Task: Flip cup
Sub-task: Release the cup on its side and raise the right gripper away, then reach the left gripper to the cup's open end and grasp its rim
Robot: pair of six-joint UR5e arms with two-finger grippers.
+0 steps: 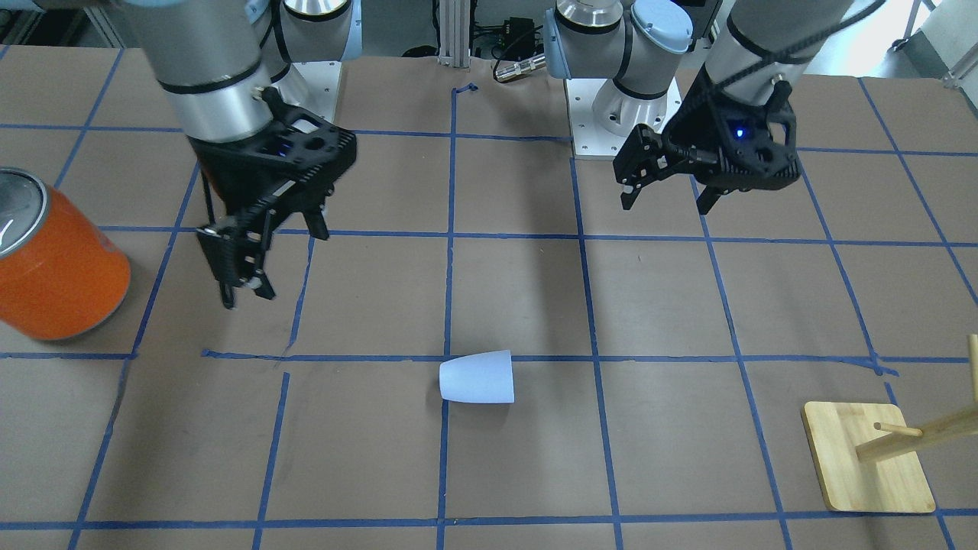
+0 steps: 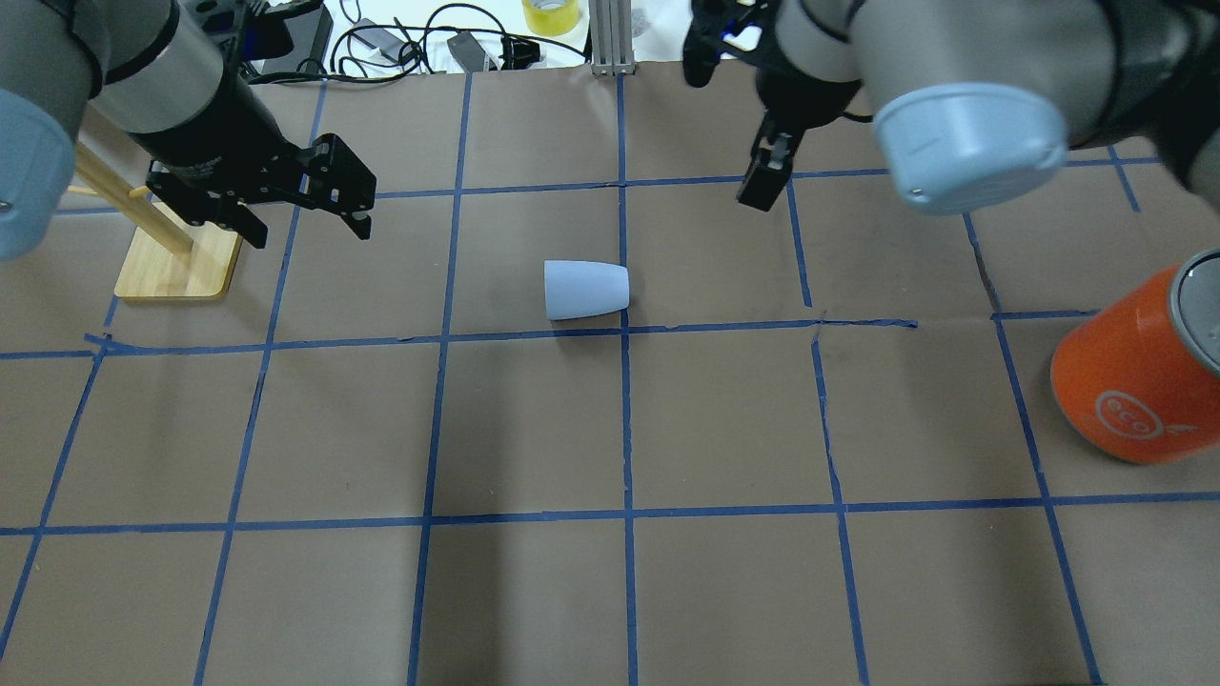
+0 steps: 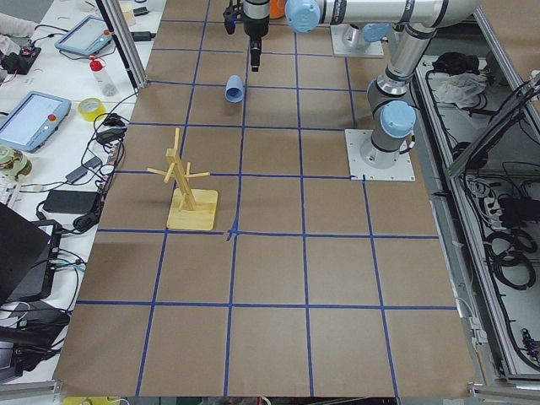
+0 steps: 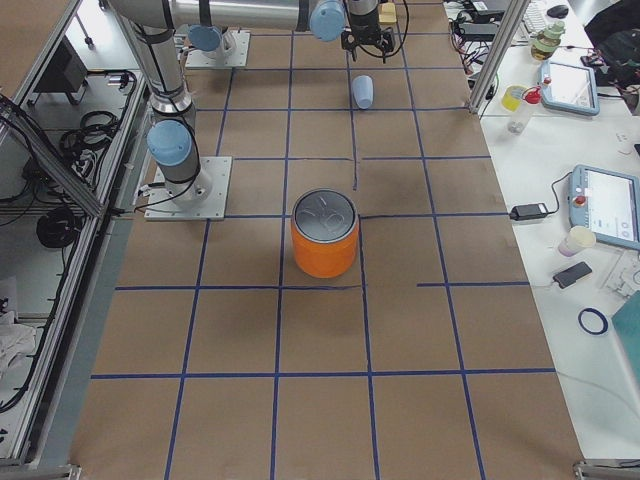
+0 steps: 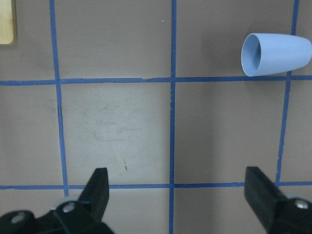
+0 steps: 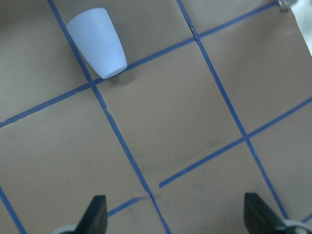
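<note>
In the overhead view, the brown paper table (image 2: 534, 591) with its blue tape grid fills the frame. The left arm (image 2: 181, 86) enters at the upper left and the right arm (image 2: 953, 57) at the upper right. The orange can (image 2: 1134, 381) stands at the right edge, and the wooden peg stand (image 2: 176, 267) sits at the left edge, behind the left arm. The left gripper (image 2: 310, 232) hangs above the table, its fingers (image 5: 99, 183) spread wide with nothing between them. The right gripper (image 2: 762, 191) hangs likewise, fingers (image 6: 96, 209) wide apart and empty. The cup (image 2: 586, 289) lies on its side just above centre, between the two grippers and clear of both, with its rim toward the frame's left.
</note>
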